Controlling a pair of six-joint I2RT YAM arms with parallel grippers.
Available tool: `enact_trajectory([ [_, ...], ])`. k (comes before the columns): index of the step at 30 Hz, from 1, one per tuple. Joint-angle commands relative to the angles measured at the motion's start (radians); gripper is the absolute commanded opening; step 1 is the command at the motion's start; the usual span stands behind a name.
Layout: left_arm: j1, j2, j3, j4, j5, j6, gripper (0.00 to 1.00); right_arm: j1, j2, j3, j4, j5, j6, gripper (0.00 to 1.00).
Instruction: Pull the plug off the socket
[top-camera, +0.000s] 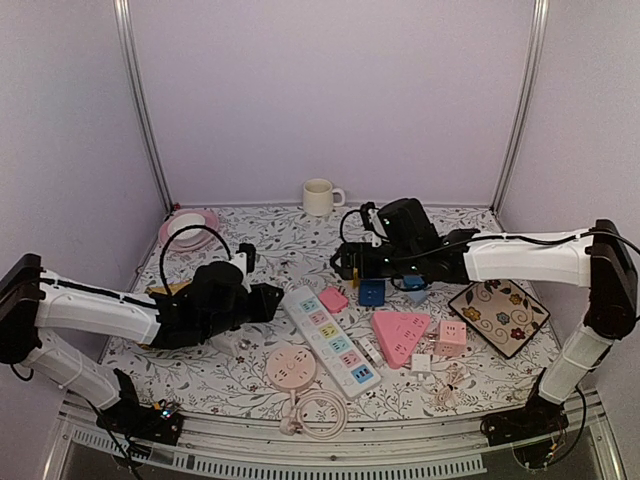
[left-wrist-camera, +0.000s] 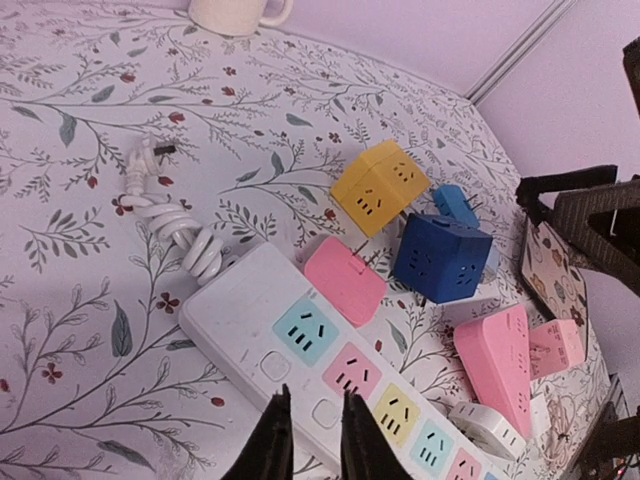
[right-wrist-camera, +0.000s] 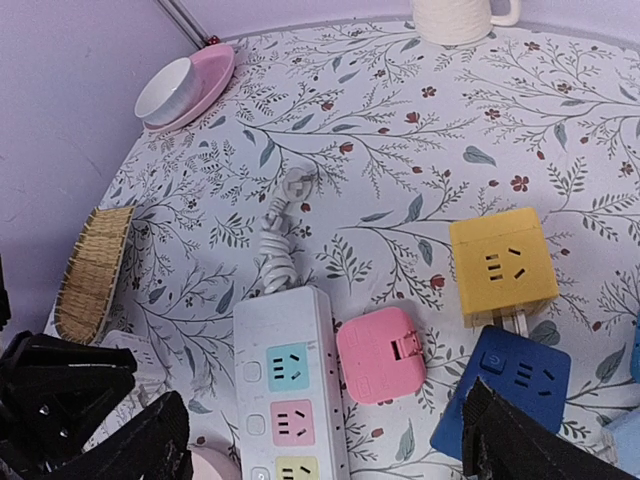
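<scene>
1. Pink plug (right-wrist-camera: 380, 355) lies flat on the table, prongs showing, just beside the far end of the power strip (right-wrist-camera: 285, 385), at its 3 o'clock; it sits in no socket, so the pull looks done.
2. Right pincer (right-wrist-camera: 325, 402) gapes wide, empty; plug at its 1 o'clock. Left pincer (left-wrist-camera: 313, 400) is only slightly parted, gripping nothing, over the strip's edge; plug at 1 o'clock.
3. Risk: a wide finger dipping could knock the loose plug into the blue cube (right-wrist-camera: 505, 385) or yellow cube (right-wrist-camera: 500, 262); crowding is the cause.

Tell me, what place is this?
Probably a robot test booth: a left arm and right arm at a table, plain walls on metal posts, a power strip and plug blocks laid out.
</scene>
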Motion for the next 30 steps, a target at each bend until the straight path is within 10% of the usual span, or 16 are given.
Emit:
enact_trajectory([
  [1, -0.015, -0.110, -0.037, -0.063, -0.029, 0.031, 0.21, 0.003, -0.103, -0.078, 0.005, 0.062, -0.002, 0.99],
  [16, 0.058, -0.369, -0.060, -0.311, -0.103, 0.111, 0.95, -0.125, -0.442, -0.409, -0.006, 0.296, -0.034, 0.99],
  [30, 0.330, -0.411, -0.027, -0.389, 0.044, 0.164, 0.97, -0.640, -0.602, -0.616, 0.231, 0.221, -0.162, 0.99],
])
